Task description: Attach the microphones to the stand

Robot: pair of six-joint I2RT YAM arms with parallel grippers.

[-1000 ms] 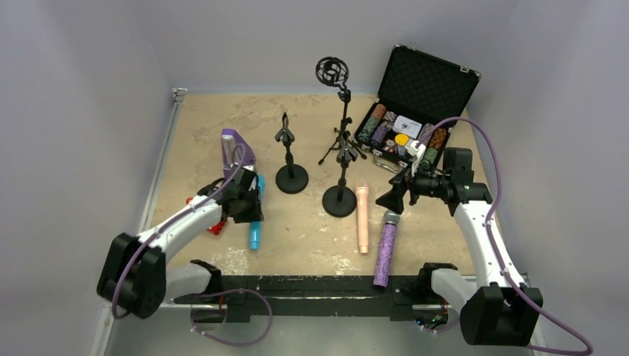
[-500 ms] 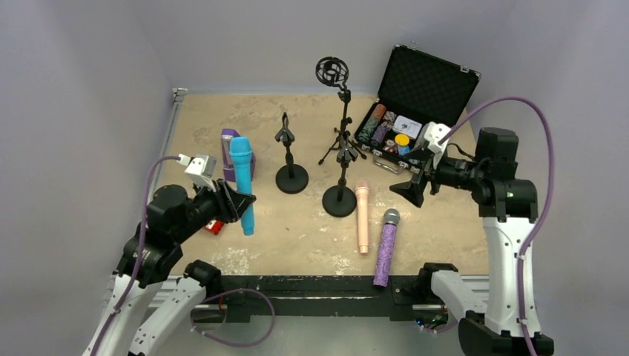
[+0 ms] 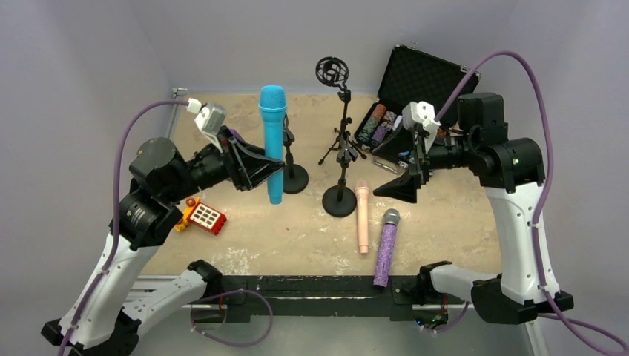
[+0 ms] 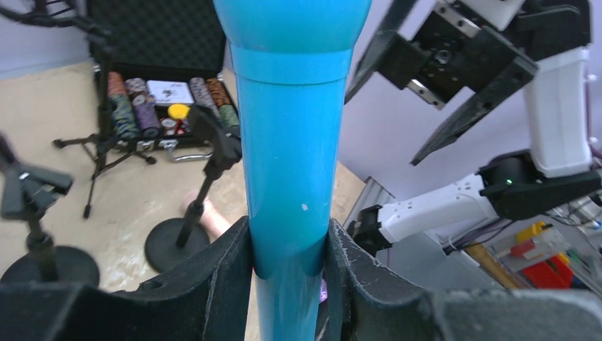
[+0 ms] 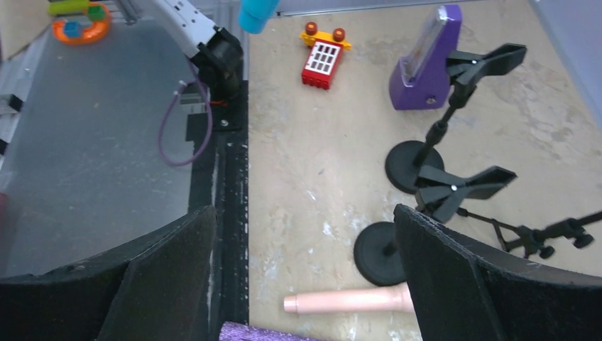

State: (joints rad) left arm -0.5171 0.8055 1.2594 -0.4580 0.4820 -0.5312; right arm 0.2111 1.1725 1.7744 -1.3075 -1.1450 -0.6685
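Note:
My left gripper (image 3: 261, 167) is shut on the turquoise-blue microphone (image 3: 272, 137) and holds it upright in the air, head up, just left of the left clip stand (image 3: 291, 172). In the left wrist view the gripper (image 4: 287, 250) clamps the microphone's shaft (image 4: 287, 156) on both sides. The peach-pink microphone (image 3: 363, 219) and the glittery purple microphone (image 3: 386, 251) lie side by side on the table. My right gripper (image 3: 382, 170) is open and empty, raised above them. In the right wrist view the gripper (image 5: 305, 273) frames the peach microphone (image 5: 348, 302).
A second round-base clip stand (image 3: 340, 194) and a tripod stand with a shock mount (image 3: 343, 122) stand mid-table. An open black case of poker chips (image 3: 426, 81) is at the back right. A red toy phone (image 3: 205, 216) and a purple metronome (image 5: 424, 64) are at the left.
My left arm has lifted the turquoise microphone off the table, stood it upright and carried it toward the left clip stand. My right arm has risen and stayed open.

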